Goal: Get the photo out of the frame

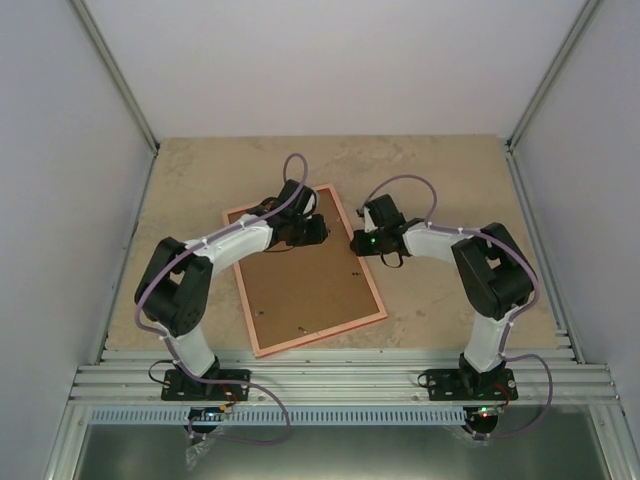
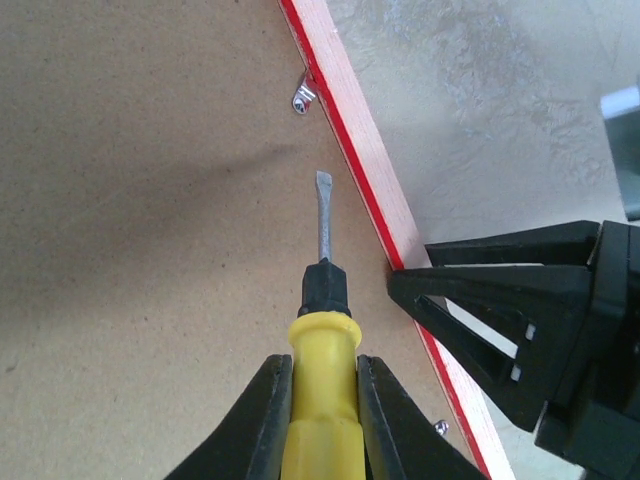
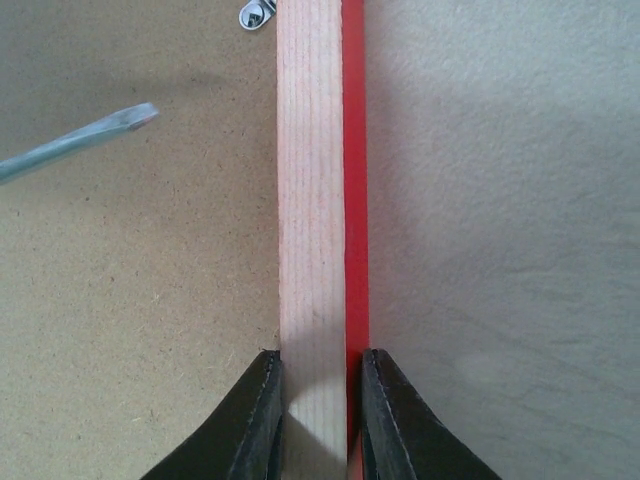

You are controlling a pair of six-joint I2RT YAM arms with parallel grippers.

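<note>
Left hand (image 2: 323,365) clamps a yellow screwdriver (image 2: 322,405); right hand (image 3: 320,360) apparently pinches the frame (image 3: 310,200) on beige tabletop (image 3: 500,250).

Frame (image 1: 310,285) lies back-up on the table (image 1: 450,300); the screwdriver (image 2: 322,300) in the left gripper (image 2: 322,372) is over its back, a clip (image 2: 303,96) just ahead; the right gripper (image 3: 318,365) straddles its edge

We see the left gripper (image 2: 322,405) clamped on a yellow-handled screwdriver (image 2: 322,345). Its flat tip sits over the brown backing board (image 2: 130,250), just short of a metal tab (image 2: 303,96) by the frame (image 2: 357,115) rim. The right gripper (image 2: 398,281) pinches that rim at right.
</note>
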